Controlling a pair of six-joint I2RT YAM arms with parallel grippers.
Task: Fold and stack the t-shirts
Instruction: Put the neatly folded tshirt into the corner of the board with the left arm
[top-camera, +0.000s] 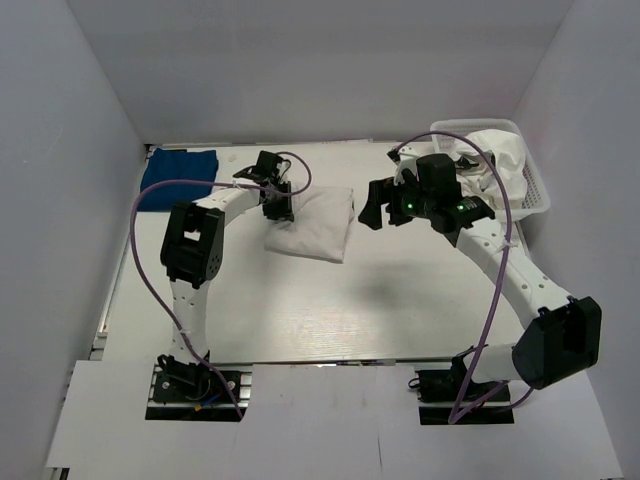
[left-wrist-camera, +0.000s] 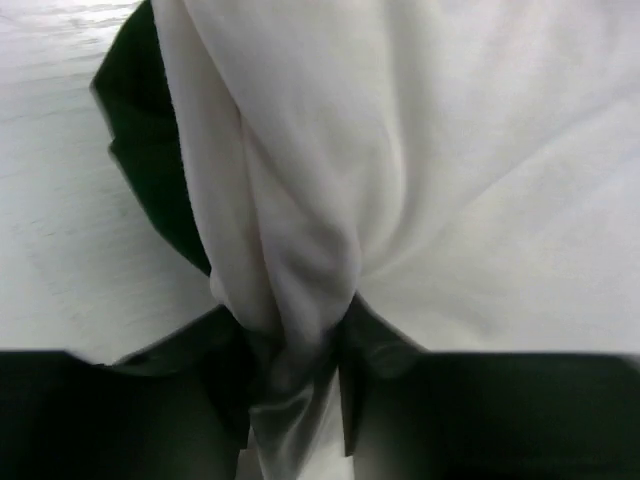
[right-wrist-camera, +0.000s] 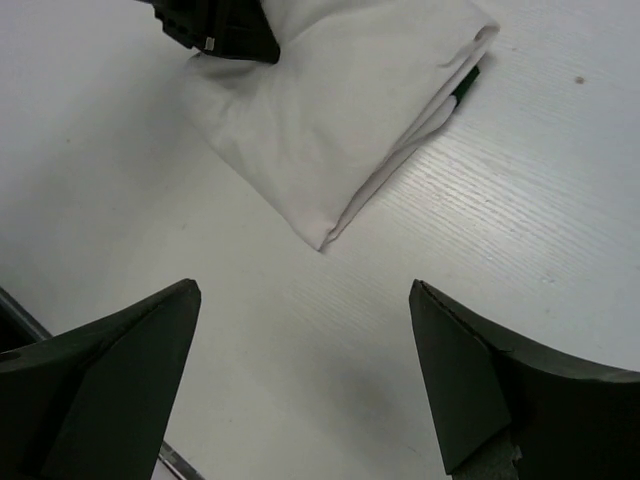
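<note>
My left pincer (top-camera: 278, 205) pinches a bunched fold at the left edge of the white tee (top-camera: 318, 228), which lies folded in the middle of the desk (top-camera: 330, 310). Its dark green sleeve (left-wrist-camera: 150, 170) shows beside the grip. My right pincer (right-wrist-camera: 305, 290) hovers spread wide just right of that tee, gripping nothing. The blue tee (top-camera: 178, 178) lies at the far left corner, well apart.

A white wood-grain table (top-camera: 330, 320) sits enclosed by plain white walls (top-camera: 330, 70) under even light.
</note>
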